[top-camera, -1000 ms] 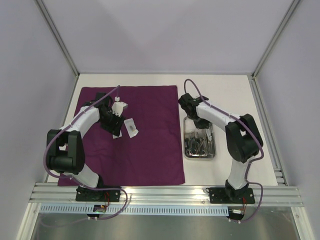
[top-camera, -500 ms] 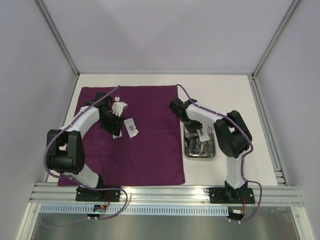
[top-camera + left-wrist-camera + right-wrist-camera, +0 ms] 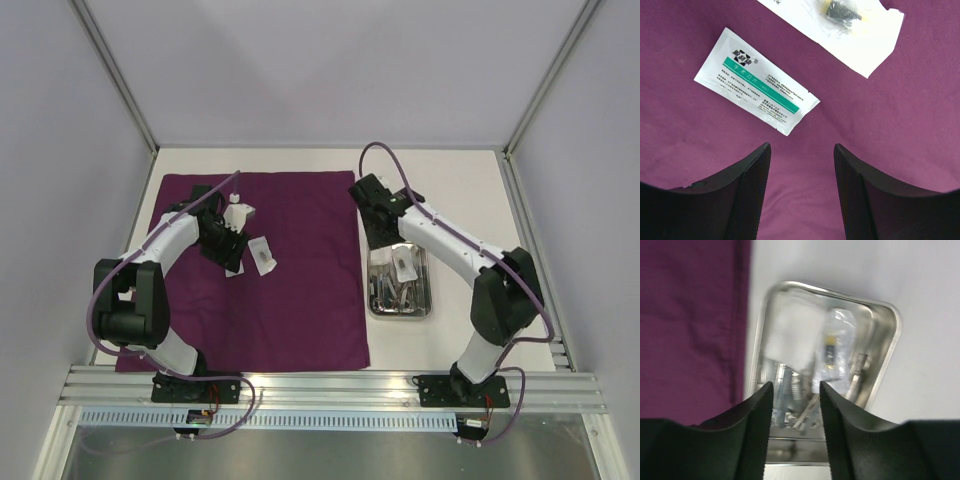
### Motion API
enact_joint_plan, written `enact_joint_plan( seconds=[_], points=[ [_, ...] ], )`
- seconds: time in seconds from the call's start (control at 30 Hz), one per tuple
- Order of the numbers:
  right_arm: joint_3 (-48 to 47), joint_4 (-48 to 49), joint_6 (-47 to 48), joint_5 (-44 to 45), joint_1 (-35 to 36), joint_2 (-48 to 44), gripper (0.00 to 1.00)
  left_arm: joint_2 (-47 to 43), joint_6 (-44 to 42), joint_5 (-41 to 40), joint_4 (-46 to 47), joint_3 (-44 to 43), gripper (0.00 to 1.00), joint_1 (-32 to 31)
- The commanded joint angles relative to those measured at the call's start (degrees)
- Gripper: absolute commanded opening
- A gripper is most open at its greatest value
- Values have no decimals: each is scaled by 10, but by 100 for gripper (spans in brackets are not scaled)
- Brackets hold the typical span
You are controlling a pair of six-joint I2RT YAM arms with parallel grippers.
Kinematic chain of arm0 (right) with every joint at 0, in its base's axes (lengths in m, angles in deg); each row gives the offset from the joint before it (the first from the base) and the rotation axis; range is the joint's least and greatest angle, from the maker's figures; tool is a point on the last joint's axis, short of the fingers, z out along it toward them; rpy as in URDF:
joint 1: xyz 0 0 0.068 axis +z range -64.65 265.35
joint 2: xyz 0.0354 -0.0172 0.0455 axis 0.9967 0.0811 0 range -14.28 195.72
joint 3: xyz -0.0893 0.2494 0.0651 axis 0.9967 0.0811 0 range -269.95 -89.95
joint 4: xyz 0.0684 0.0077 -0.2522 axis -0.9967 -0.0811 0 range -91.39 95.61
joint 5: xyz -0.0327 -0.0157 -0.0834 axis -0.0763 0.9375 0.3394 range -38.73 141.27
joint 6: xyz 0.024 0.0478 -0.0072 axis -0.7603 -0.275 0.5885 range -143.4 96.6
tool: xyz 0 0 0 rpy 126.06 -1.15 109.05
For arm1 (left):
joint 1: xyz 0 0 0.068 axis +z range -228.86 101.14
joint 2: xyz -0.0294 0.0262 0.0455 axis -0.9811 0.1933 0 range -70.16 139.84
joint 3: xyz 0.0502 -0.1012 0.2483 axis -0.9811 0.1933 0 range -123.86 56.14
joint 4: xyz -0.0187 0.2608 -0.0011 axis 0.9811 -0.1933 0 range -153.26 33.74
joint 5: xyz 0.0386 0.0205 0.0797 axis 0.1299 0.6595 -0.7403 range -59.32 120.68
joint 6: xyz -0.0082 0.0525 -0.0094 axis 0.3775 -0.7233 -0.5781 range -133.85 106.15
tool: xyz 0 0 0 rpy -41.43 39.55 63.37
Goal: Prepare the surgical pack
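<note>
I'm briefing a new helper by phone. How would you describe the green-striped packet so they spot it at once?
Find the big purple cloth on the left half of the table, then the left claw over its far part. Just ahead of the claw lies a flat white packet with a green band and print; the pouch beside it instead holds a small dark object.

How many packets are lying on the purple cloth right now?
2 show on the cloth: a packet with green print, and just beyond it a clear packet with a dark item inside. The left arm may hide more.
</note>
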Motion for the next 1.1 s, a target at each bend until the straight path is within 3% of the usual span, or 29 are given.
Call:
enact_joint_plan(
  seconds=[0.0, 0.03, 0.13, 0.33, 0.47, 0.7, 1.07],
  points=[
    [-7, 125, -9, -107, 28, -39, 45, -8, -11, -1, 6, -6, 62, 2],
    [2, 162, -16, -204, 31, -32, 51, -5, -9, -2, 6, -7, 62, 2],
    [-27, 282, -58, -347, 32, 37, 56, -3, -6, -6, 5, -8, 62, 2],
    [-146, 375, -130, -477, 33, 221, 57, -1, -9, -31, 18, 3, 62, 8],
    [-224, 404, -175, -506, 40, 302, 54, 24, -3, -34, 24, 3, 62, 21],
    [-275, 418, -212, -516, 51, 377, 42, 59, 3, -49, 42, 2, 62, 30],
    [-323, 411, -240, -535, 66, 449, 39, 82, 5, -44, 53, 0, 62, 30]
  ],
)
